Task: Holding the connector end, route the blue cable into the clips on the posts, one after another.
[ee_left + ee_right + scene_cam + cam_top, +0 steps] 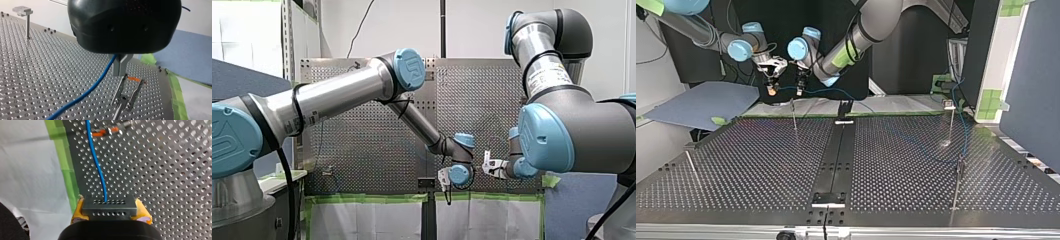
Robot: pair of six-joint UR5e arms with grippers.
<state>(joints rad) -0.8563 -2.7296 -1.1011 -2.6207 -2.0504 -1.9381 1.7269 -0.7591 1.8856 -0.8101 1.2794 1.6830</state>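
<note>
Right pincer (109, 205): yellow pads clamped on connector (110, 213).
Left pincer (120, 66): closed around blue cable (85, 93), above counter (37, 75).

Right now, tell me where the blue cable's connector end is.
The connector sits clamped between my right gripper's yellow pads, above the perforated table near the green tape along its edge, with the blue cable leading ahead from it.

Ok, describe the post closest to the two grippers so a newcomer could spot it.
In the top view, find the black rail down the middle of the perforated table. Just left of its far end stands a thin metal post. It alone sits at that half's far edge; the other post there is toward the left side.
</note>
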